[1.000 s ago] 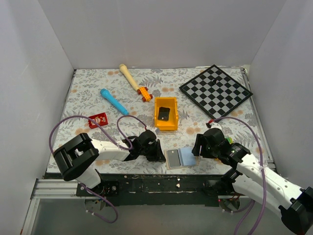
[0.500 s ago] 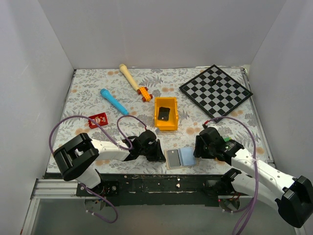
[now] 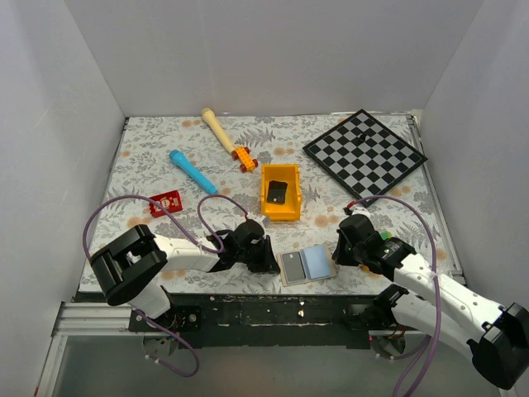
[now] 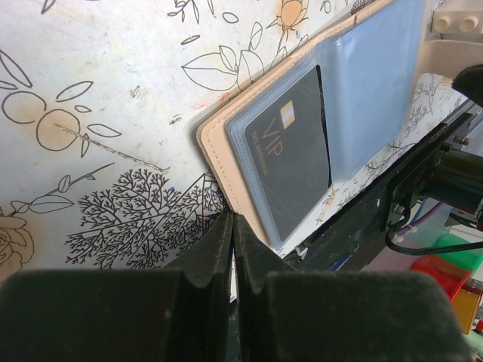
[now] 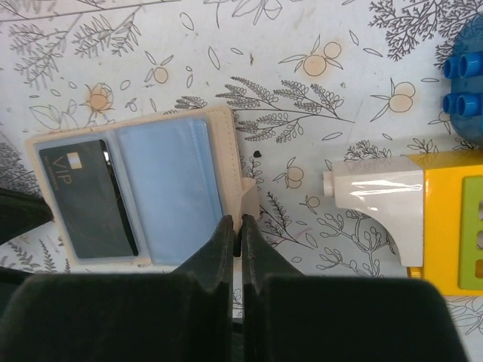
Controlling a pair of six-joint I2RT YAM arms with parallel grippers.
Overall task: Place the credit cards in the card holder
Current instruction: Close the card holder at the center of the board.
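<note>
Since before, the right gripper (image 5: 238, 226) has shut its fingers, pinching the card holder (image 5: 170, 185) by its tab.
Far left on the bench (image 3: 140, 157) lies the red card (image 3: 165, 203). The left gripper (image 4: 232, 226) has its fingers pressed together, empty, beside the open holder. Cards look thin, stiff and slippery, so pinch an edge.

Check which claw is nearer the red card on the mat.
Left. The left claw is near-right of the red card, at the card holder's left edge; the right claw is at the holder's right edge.
</note>
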